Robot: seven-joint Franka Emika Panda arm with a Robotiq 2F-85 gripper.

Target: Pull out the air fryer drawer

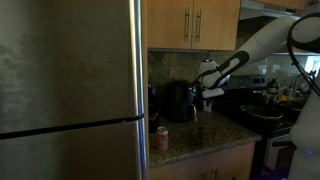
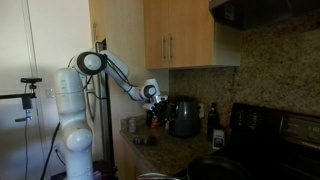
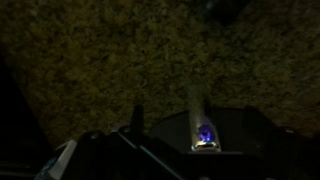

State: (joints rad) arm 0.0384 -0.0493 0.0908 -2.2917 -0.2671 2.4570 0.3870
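The black boxy air fryer (image 1: 180,102) stands on the granite counter against the backsplash, and shows in both exterior views (image 2: 183,117). My gripper (image 1: 205,90) hangs close beside its upper part (image 2: 153,101); I cannot tell if they touch. The wrist view is very dark. It shows a dark rounded body, which I take for my own gripper (image 3: 240,135), low in frame, with a small blue light (image 3: 205,135) on it. The jaws are too dim to read. The drawer front is not clearly visible.
A tall steel fridge (image 1: 70,90) fills the near side. An orange-red can (image 1: 162,138) stands on the counter's front edge. A dark bottle (image 2: 212,118) stands beside the air fryer. Wooden cabinets (image 1: 195,22) hang above. A stove (image 2: 270,125) adjoins the counter.
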